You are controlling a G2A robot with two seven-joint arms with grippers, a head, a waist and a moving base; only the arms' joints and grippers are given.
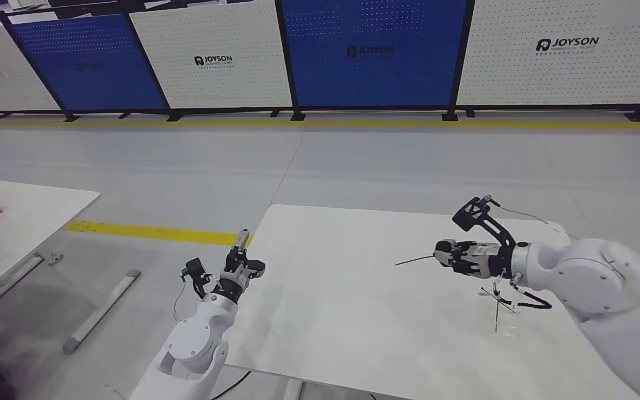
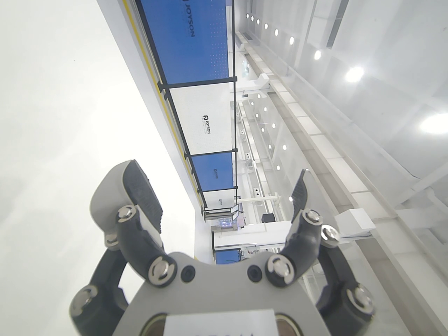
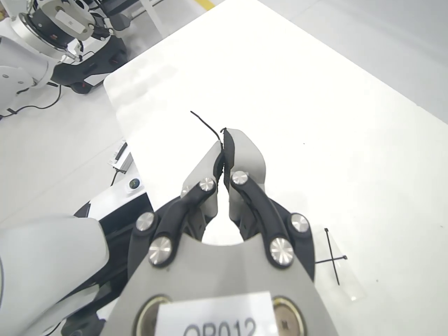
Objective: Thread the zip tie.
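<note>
My right gripper (image 3: pixel 222 141) is shut on a thin black zip tie (image 3: pixel 205 124), held above the white table (image 3: pixel 280 82). In the top view the zip tie (image 1: pixel 414 260) sticks out from the right gripper (image 1: pixel 441 253) toward the table's middle. Two more black zip ties (image 3: pixel 332 257) lie crossed on the table behind that gripper, seen also in the top view as crossed zip ties (image 1: pixel 498 300). My left gripper (image 2: pixel 224 190) is open with nothing between its fingers. It is held level at the table's left edge, the left gripper (image 1: pixel 242 246) standing well apart from the right one.
The white table (image 1: pixel 350 300) has much bare surface between the two arms. A second white table (image 1: pixel 40 215) stands at the far left. Blue and white partition panels (image 1: pixel 370 50) line the back behind a yellow floor line.
</note>
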